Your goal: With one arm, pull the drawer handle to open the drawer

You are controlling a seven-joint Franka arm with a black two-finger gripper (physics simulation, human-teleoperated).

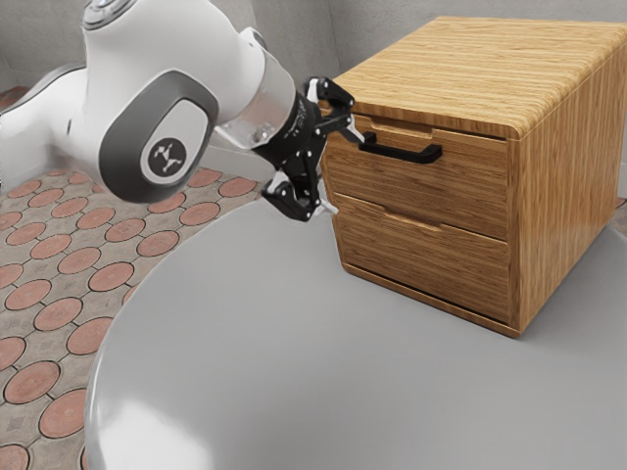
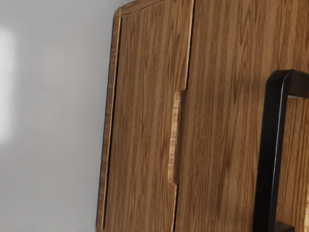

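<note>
Gripper (image 1: pixel 329 157) is black and spread wide, one finger up and one down, nothing pinched between them. It sits right at the front of the cabinet (image 1: pixel 568 166), at the corner nearest the arm (image 1: pixel 167 108). The upper finger reaches toward the near end of the handle (image 1: pixel 402 152) and looks v. close to it, but whether it touches can't be told.

The handle is a black bar across the top drawer (image 1: pixel 421 186), w/ its ends bent back to the drawer front. In the wrist view the handle (image 2: pixel 269 150) runs as a dark bar along the top drawer's wood face (image 2: pixel 222 121), standing a bit off it.

Top drawer front lies approx. level w/ the lower drawer (image 1: pixel 421 255) beneath it, and no clear gap shows. The lower drawer has no bar, just a shallow notch in its upper edge – seen close in the wrist view (image 2: pixel 175 140).

The cabinet is light striped wood and stands on a round grey table (image 1: pixel 294 372), toward the exterior view's right. The white arm comes in from that view's upper left. Beyond the table is a floor (image 1: pixel 59 294) of reddish round tiles.
</note>
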